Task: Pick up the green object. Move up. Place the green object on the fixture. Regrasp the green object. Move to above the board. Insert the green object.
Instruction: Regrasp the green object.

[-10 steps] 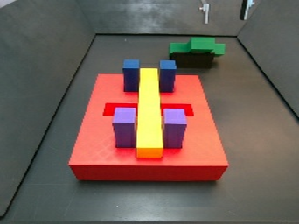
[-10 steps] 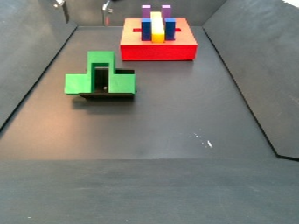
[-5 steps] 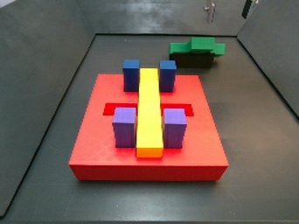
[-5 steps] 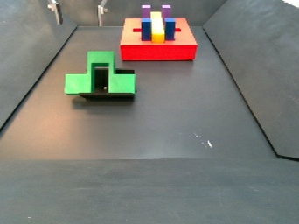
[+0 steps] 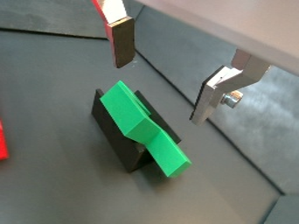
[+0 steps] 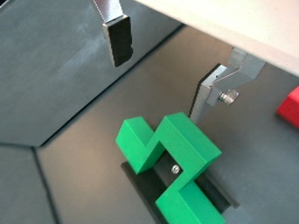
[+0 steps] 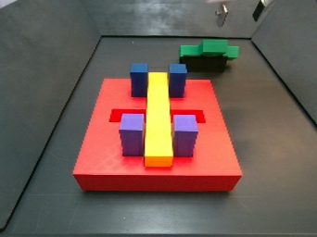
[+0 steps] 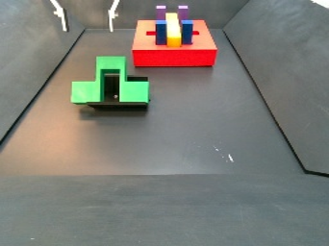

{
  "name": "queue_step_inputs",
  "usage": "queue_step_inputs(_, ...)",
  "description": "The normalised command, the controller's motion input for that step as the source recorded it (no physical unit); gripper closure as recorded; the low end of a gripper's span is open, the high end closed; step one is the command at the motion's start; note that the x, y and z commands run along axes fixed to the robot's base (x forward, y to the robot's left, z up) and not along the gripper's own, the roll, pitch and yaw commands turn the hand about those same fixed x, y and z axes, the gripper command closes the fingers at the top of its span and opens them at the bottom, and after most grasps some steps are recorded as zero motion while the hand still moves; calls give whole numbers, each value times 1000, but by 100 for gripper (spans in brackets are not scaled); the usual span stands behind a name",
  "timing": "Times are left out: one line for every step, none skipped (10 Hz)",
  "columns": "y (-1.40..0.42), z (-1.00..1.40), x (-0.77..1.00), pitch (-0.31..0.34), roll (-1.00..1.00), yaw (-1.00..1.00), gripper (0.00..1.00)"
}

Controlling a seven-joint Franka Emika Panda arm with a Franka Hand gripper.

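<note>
Green object [image 5: 142, 129] rests on the fixture [image 5: 117, 138]; my gripper [image 5: 176, 73] hangs above, jaws apart, seemingly empty. Regrasp and insertion into the board [image 7: 111, 153] remain.

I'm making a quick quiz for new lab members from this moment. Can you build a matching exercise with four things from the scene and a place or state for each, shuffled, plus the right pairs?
Things:
1. green object
2. fixture
3. yellow bar
4. end effector

Places or states:
A. open, holding nothing, raised above the green piece
B. lying along the middle of the red board, between blue and purple blocks
C. resting on top of the black block, away from the board
D. on the dark floor, beneath the green piece

Pairs: 1-C, 2-D, 3-B, 4-A
</note>
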Motion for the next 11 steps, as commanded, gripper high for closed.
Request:
queue_step_inputs(-126,-257,471,191,914,266,0)
queue_step_inputs(-83,-174,431,223,977,220,0)
queue_step_inputs(-71,-89,306,306,1000,109,0)
queue_step_inputs(-83,-49,203,386,1000,0,0)
queue_step_inputs(-97,-40,74,420,1000,0,0)
queue_step_inputs(-160,-117,89,434,980,-40,0)
queue_step_inputs(-220,-203,134,397,937,-54,0)
queue_step_inputs(-234,-214,89,377,931,-26,0)
queue_step_inputs(-151,-174,-34,360,734,-3,0)
queue_step_inputs(-54,-177,-157,300,603,-9,0)
queue_step_inputs(-20,-177,-223,300,583,-20,0)
